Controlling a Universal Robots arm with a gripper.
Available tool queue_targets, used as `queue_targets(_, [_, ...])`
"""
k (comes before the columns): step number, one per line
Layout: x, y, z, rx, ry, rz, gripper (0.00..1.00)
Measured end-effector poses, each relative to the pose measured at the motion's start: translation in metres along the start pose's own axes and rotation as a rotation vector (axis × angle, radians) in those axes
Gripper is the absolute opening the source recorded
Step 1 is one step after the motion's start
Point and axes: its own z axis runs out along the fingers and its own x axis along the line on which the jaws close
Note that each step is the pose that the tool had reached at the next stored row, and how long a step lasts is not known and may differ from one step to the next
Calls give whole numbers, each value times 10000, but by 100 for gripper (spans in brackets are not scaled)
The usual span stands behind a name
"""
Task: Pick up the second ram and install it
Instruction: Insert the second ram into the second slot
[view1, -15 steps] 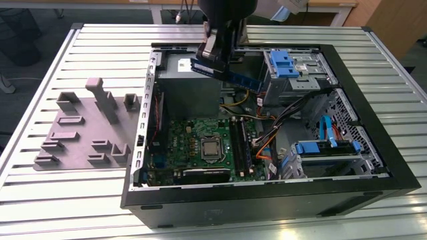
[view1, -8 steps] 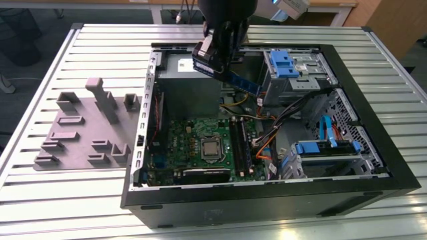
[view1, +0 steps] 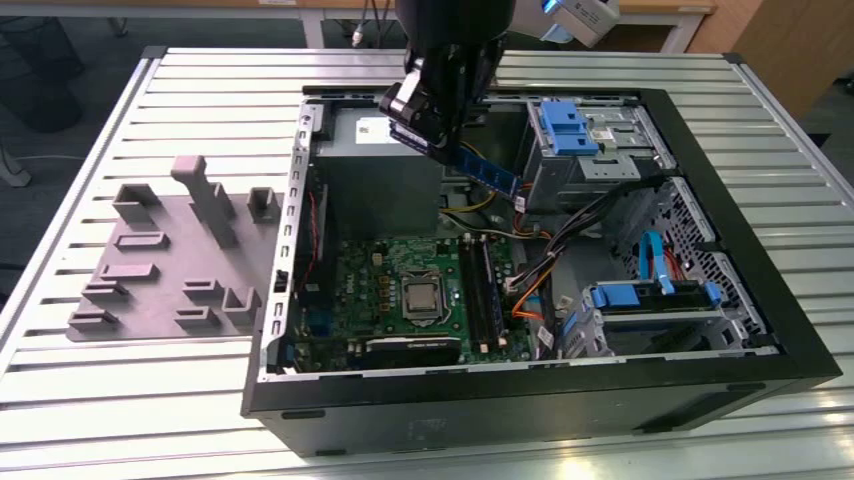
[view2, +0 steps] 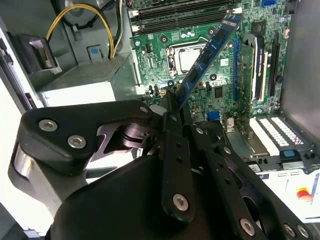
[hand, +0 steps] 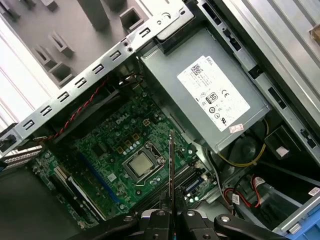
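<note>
Tool (view1: 427, 132) is seen clamped on the second ram (view1: 470, 165), with the fingers closed flat against both faces around the middle of the stick. The rest of the stick projects free on both sides of the fingers, roughly level over the case. The stick is held in the air above the open case (view1: 534, 400), near the power supply (view1: 374, 150) at the far side. It is apart from the memory slots (view1: 483, 290) and nothing is touched by its free ends.

Handling, as judged: the stick is taken to be light, thin and stiff but fragile. Bending or a skewed push is to be avoided. A grip on the flat faces near the middle, as here, looks secure, though the overhang on both sides could let it pivot if pressed off-axis.

Whole layout is given by the exterior view: the grey fixture plate (view1: 174, 260) lies on the desk (view1: 134, 400) at the exterior view's left of the case, blue drive brackets (view1: 567, 130) at its right. The stick's chip face (view2: 210, 50) and the clamp point at the tool (view2: 176, 100) are shown in the second wrist view, with the slots (view2: 185, 15) beyond. In the first wrist view the stick (hand: 171, 170) is seen edge-on rising from the tool (hand: 170, 212), lined up just beside the processor (hand: 142, 165).
</note>
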Motion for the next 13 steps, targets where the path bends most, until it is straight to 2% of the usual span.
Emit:
queue_targets(7, [0, 0, 6, 21, -3, 588, 14])
queue_targets(13, [0, 0, 6, 21, -3, 600, 14])
